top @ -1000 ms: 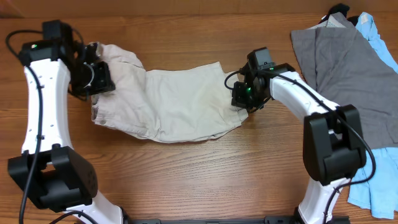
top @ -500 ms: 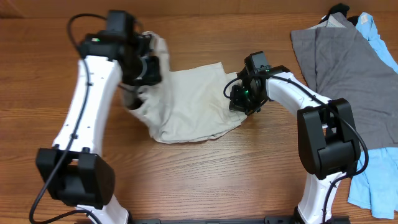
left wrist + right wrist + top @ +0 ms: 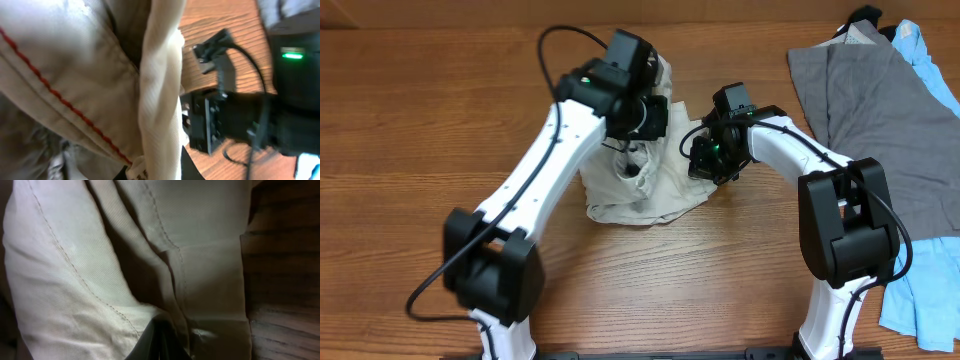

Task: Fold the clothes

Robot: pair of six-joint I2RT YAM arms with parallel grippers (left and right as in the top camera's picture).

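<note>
The beige shorts (image 3: 642,190) lie bunched at the table's middle, one half lifted and doubled over toward the right. My left gripper (image 3: 645,112) is shut on the shorts' edge and holds it up next to the right arm; in the left wrist view the cloth (image 3: 160,100) with red stitching hangs between the fingers (image 3: 155,172). My right gripper (image 3: 703,160) is shut on the shorts' right edge, low at the table. The right wrist view shows the seamed cloth (image 3: 125,255) pinched at the fingertips (image 3: 161,345).
A large grey garment (image 3: 880,110) lies at the right of the table, over a light blue garment (image 3: 920,290) that shows at the far right and lower right corner. Bare wood lies at the left and front.
My left gripper has carried the shorts' left end rightward across the table, from the far left to beside the right gripper, folding the cloth over. The right gripper has stayed put.
</note>
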